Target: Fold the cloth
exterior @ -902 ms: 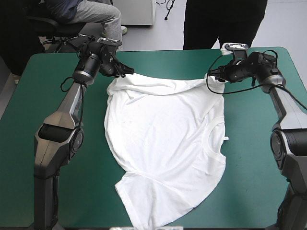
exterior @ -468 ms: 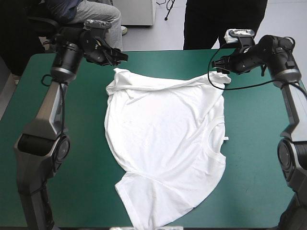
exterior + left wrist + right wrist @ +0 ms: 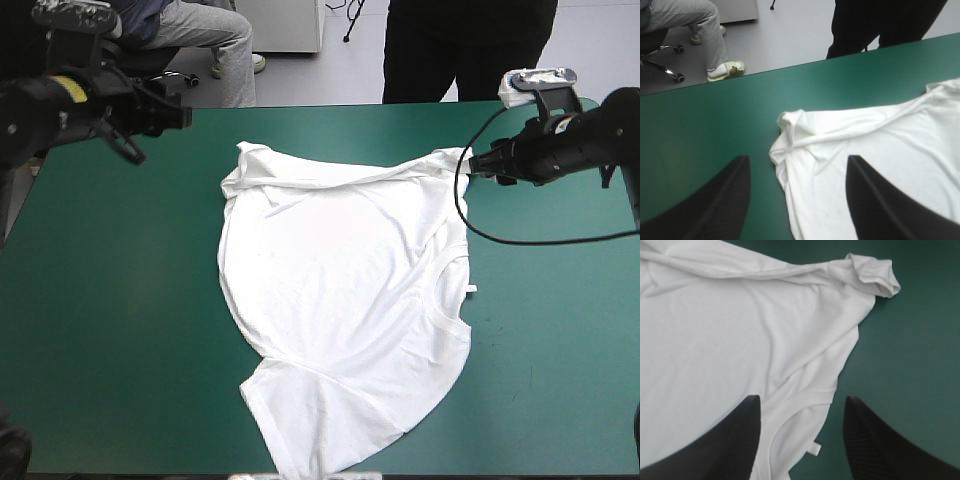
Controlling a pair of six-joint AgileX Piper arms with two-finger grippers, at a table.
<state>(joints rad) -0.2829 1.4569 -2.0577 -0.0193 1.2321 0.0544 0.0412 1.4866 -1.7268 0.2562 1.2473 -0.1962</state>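
The T-shirt (image 3: 340, 300) lies spread across the middle of the tabletop (image 3: 120, 300), slanted, its near end close to the near edge. Along its far side a rolled ridge (image 3: 340, 180) of fabric runs between two bunched corners.

The left tool (image 3: 797, 160) hangs high and to the left of the far-left corner (image 3: 790, 125) with its fingers wide apart and nothing between them. The right tool (image 3: 802, 400) is likewise spread and empty, over the cloth beside the collar (image 3: 790, 425), with the far-right corner (image 3: 872, 272) ahead of it.

We see the main hazards in those corners. Each is doubled over on itself, so a pinch there may catch several layers, or only the top one, and the fold would then come out skewed or trap a crease. If the two tools grip at uneven spots on the ridge, we expect the cloth to twist as it lifts. Any pull toward the near edge could drag the low end off the tabletop.
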